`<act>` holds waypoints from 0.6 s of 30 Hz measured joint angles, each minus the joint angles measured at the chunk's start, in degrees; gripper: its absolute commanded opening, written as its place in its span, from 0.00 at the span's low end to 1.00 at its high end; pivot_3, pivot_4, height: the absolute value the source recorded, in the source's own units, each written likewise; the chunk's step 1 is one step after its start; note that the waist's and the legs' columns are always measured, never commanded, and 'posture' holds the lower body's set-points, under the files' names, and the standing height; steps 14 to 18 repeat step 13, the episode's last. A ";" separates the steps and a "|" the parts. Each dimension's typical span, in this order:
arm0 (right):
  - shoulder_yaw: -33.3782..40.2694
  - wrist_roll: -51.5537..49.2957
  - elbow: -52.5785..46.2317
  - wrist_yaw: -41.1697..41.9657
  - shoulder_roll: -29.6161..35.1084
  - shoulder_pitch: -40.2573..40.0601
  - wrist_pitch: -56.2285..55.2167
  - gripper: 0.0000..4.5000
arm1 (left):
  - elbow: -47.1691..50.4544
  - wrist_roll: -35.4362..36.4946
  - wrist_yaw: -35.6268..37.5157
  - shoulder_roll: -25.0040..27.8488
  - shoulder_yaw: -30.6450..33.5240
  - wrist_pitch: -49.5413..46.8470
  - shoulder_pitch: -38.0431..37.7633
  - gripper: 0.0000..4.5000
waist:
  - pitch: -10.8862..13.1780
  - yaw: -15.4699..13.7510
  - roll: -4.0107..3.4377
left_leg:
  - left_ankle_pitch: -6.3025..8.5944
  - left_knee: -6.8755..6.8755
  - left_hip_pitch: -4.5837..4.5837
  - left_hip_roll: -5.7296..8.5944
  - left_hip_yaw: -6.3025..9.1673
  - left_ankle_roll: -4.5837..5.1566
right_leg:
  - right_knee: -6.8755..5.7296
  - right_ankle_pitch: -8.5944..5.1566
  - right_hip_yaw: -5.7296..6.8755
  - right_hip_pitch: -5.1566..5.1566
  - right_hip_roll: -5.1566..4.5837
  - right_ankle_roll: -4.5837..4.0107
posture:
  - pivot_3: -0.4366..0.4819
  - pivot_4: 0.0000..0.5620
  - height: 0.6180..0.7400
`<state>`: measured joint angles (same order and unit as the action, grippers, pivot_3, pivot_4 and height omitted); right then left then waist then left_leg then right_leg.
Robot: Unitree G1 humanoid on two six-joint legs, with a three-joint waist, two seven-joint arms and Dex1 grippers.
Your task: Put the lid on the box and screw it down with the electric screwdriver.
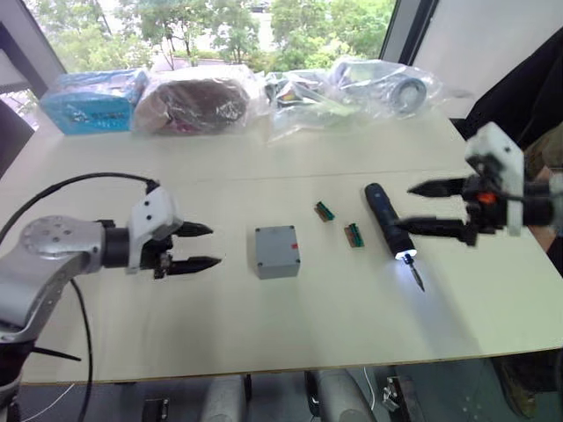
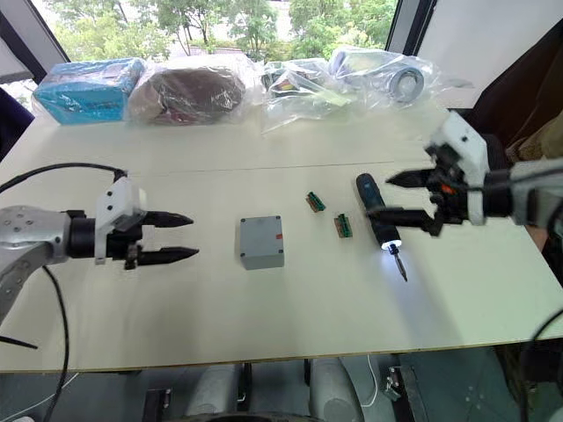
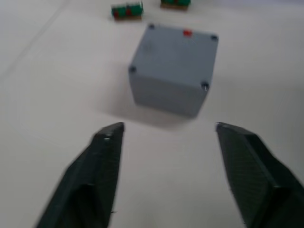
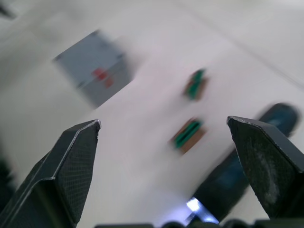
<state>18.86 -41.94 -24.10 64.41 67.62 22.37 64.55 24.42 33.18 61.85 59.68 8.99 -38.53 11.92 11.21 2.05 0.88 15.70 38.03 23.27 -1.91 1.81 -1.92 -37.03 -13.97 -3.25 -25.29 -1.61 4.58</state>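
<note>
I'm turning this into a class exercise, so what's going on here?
A two-armed robot is working at a white table. The lid already sits on the grey box mid-table. The electric screwdriver lies on the table with its tip light on. The right tool hovers open beside it, and the left tool is open, aimed at the box, holding nothing. Two small green parts lie between box and screwdriver.

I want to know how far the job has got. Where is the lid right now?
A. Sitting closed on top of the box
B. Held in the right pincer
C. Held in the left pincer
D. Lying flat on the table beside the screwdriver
A: the lid, with its red mark, sits on top of the box, and both the left pincer and the right pincer are open and empty.
</note>
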 measured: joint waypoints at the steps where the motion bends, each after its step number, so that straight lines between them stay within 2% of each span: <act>1: 1.84 0.01 -0.95 1.23 0.53 -3.24 -1.08 1.00 | 0.01 0.08 0.69 0.79 1.34 -0.01 -1.01 1.00 | 0.01 0.03 0.02 | 0.00 0.02 -0.02 0.00 -0.02 0.00 | -0.01 0.01 -0.01 0.01 -0.01 -0.03 | 0.48 0.27 1.00; 7: 11.17 0.15 -3.47 4.47 0.94 -14.53 -3.87 1.00 | 0.29 2.53 3.60 3.82 6.79 -1.49 -3.47 1.00 | 0.04 0.44 0.06 | 0.00 0.04 -0.37 -0.02 -0.07 -0.01 | -0.07 0.03 -0.02 0.22 0.02 -0.03 | 0.48 0.27 1.00; 13: 15.95 0.19 -4.45 4.17 0.93 -18.72 -4.76 1.00 | 0.52 2.57 4.79 5.20 11.97 -2.27 -6.83 1.00 | 0.06 0.48 0.07 | 0.00 -0.05 -0.64 -0.04 -0.12 -0.01 | -0.04 0.01 -0.06 0.43 0.03 -0.04 | 0.48 0.27 1.00; 18: 15.95 0.19 -4.45 4.17 0.93 -18.72 -4.76 1.00 | 0.52 2.57 4.79 5.20 11.97 -2.27 -6.83 1.00 | 0.06 0.48 0.07 | 0.00 -0.05 -0.64 -0.04 -0.12 -0.01 | -0.04 0.01 -0.06 0.43 0.03 -0.04 | 0.48 0.27 1.00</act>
